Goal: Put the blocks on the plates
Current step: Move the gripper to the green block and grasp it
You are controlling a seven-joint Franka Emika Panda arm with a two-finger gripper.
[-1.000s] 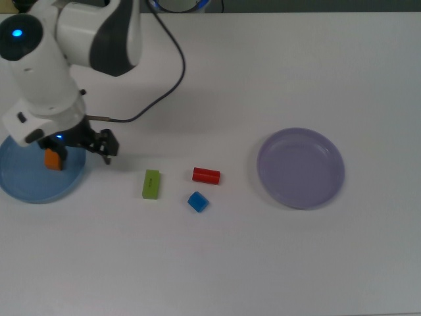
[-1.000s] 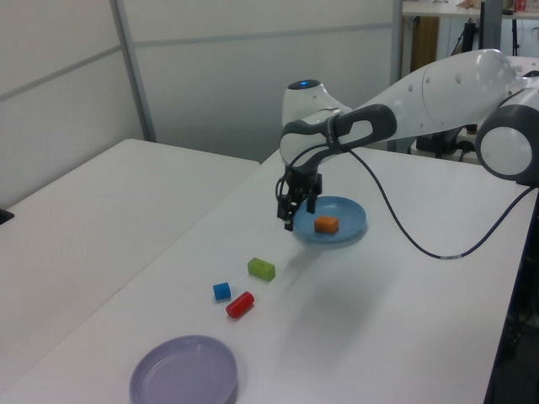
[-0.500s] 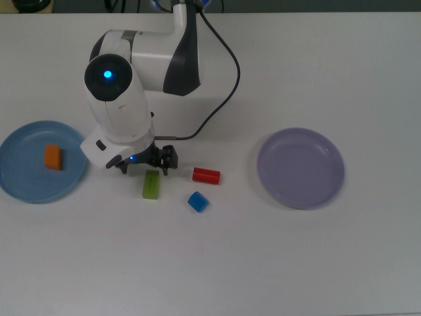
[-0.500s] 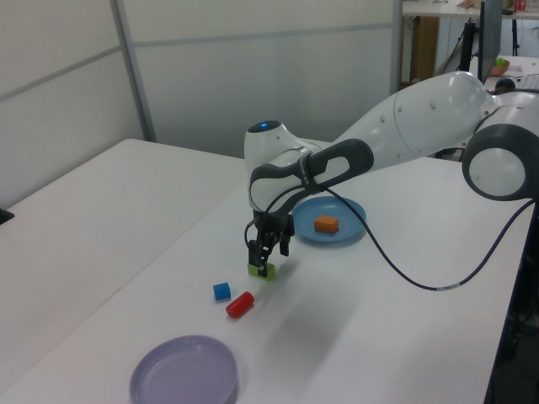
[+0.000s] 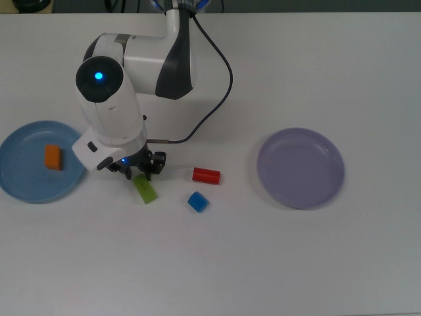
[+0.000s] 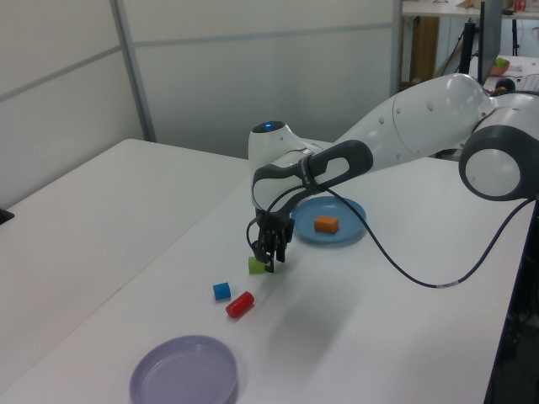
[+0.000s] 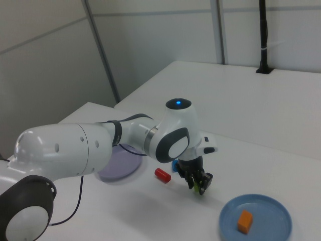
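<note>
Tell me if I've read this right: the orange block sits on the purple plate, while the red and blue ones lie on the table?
Not quite. The orange block sits on the light blue plate, as the top view shows. The purple plate holds nothing. The rest is right: the red block and the blue block lie on the table.

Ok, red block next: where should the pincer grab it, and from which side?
Grip the red block across its short width at mid-length, descending from above. It lies flat, long axis left-right in the top view, sides clear; the blue cube sits apart.
</note>
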